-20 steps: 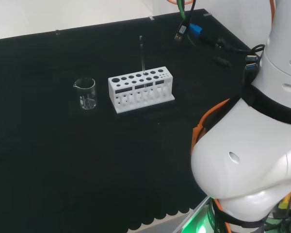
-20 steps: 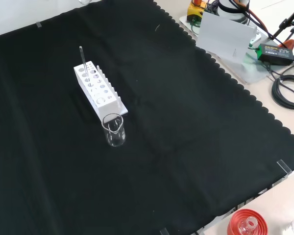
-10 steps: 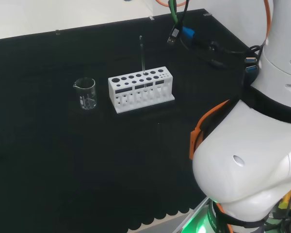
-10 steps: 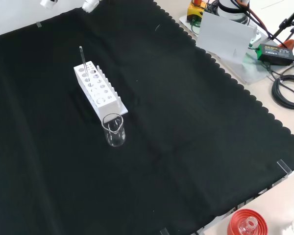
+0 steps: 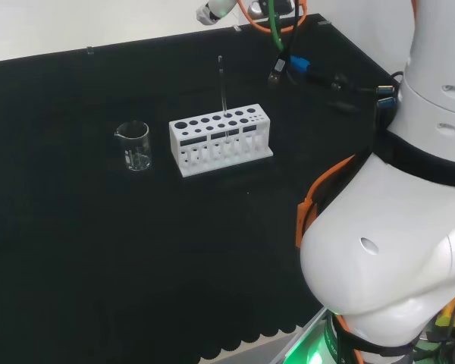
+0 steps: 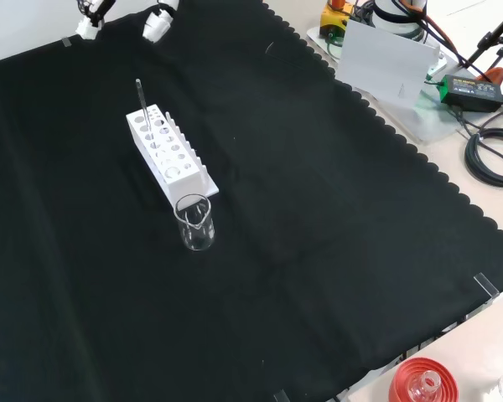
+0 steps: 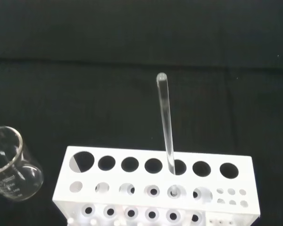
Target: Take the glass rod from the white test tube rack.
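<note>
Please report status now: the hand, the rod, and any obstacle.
Hand at far cloth edge, off the rod, grip unclear. Rod upright in rack, untouched. Beaker beside rack end, clear of the rod.

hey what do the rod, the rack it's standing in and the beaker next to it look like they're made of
Glass rod: clear and smooth with a rounded tip, the dark cloth showing through it; looks like glass.
White test tube rack: opaque matte white with neatly cut round holes; probably plastic.
Beaker: transparent, thin-walled, with printed marks and bright glints; glass or clear plastic, hard to say which.
</note>
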